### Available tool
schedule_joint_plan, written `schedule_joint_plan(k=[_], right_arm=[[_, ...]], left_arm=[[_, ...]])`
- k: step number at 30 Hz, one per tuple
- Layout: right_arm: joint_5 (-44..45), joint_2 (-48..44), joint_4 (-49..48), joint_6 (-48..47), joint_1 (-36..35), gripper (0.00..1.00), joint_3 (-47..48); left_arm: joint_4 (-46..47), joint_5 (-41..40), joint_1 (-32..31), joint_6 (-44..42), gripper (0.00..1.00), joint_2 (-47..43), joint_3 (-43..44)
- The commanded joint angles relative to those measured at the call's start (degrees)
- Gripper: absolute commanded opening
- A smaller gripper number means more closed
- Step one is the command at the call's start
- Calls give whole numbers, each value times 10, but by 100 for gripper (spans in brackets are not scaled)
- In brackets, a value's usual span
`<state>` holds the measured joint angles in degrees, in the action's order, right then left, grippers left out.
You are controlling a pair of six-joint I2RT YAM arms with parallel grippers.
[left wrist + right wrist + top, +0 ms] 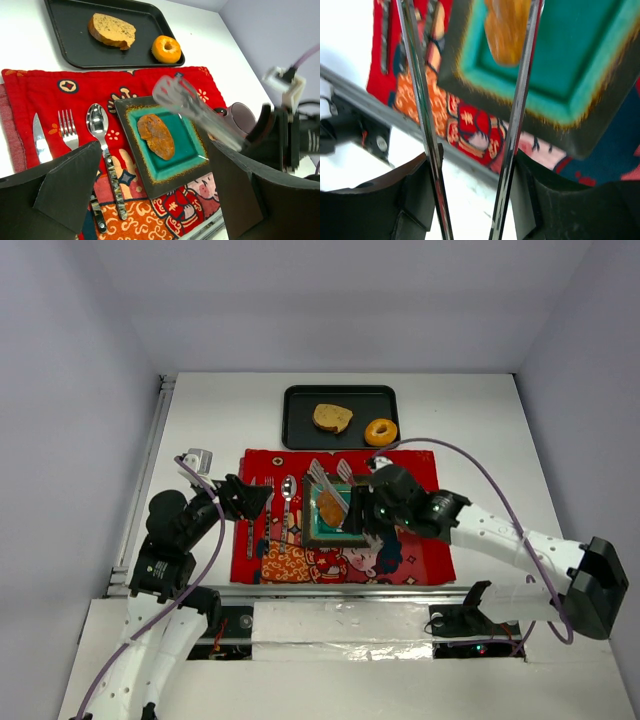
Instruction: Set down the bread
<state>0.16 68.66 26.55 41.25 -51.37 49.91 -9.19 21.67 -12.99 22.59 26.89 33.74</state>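
Observation:
A tan toast slice (332, 418) and a golden ring bun (380, 431) lie in the black tray (300, 400) at the back. A orange-brown chunk (330, 507) lies on the teal square plate (187, 150). My right gripper (365, 512) is shut on metal tongs (330, 480), whose two arms (420, 100) spread over the plate, with the chunk (507, 30) between them. I cannot tell whether the tips touch it. My left gripper (155, 200) is open and empty, high over the mat's left part near the cutlery.
The plate sits on a red patterned mat (420, 465). A knife (40, 140), fork (67, 131) and spoon (97, 122) lie left of the plate. The table's near edge with a metal rail (370, 107) is just below the mat.

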Motion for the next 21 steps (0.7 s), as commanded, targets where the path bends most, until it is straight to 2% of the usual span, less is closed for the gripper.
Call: schedule_joint_plan(k=[1,5,13,21], right_arm=[[35,45,-30,-35,23,57,65],[4,112,-43,-66,112,56,127],[-51,264,-20,-113,217,55,261],[-91,376,-8,-135,262,53,341]], left_arm=[[32,14,4,-1,86,-2,-4],[32,16,4,-2,85,-8,-4],[35,15,-1,-1,86,-23,-6],[36,14,-12,-1,86,-28,-7]])
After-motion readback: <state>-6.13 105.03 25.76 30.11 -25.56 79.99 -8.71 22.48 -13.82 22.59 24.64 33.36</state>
